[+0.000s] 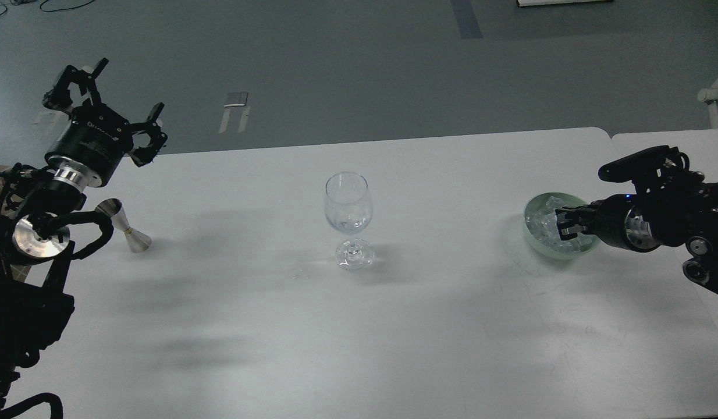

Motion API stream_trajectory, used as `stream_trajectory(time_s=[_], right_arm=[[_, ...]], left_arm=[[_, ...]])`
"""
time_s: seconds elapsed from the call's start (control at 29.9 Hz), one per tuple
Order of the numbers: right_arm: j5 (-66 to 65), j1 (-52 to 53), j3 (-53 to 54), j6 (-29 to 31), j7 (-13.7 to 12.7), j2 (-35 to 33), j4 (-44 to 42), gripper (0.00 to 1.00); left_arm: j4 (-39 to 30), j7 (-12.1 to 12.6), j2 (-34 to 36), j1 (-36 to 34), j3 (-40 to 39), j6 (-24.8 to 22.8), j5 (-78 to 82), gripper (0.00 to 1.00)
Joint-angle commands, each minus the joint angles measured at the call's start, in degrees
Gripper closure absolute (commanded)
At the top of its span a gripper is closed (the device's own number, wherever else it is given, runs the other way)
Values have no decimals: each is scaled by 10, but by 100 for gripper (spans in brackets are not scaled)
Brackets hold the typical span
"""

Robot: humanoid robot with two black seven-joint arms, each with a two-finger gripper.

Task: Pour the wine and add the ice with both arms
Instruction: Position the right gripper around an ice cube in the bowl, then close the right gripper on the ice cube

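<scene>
Right end effector [562, 226] sits among the ice [542, 220] (fingers indistinct).

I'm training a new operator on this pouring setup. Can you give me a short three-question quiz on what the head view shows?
1. True or false: the wine glass stands upright.
2. Which end effector is in the green bowl of ice: A left, B right?
3. What metal item stands by the left arm?

Key: 1 true. 2 B. 3 the jigger.
</scene>
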Motion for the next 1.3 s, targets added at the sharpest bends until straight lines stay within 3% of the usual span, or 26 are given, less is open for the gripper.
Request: stream_trajectory(time_s=[0.0,0.23,0.94,1.27], right_arm=[[0,1,7,0,0,8,-12,59],[-2,0,7,0,0,8,-38,52],[-2,-4,4,1,-11,58,-85,52],[-1,-18,2,2,-11,53,-69,52]], left_arm=[[0,0,0,0,1,0,0,2],[0,0,0,0,1,0,-1,2],[14,0,1,4,-4,-11,-1,2],[15,-16,0,5,1,-15,-1,2]])
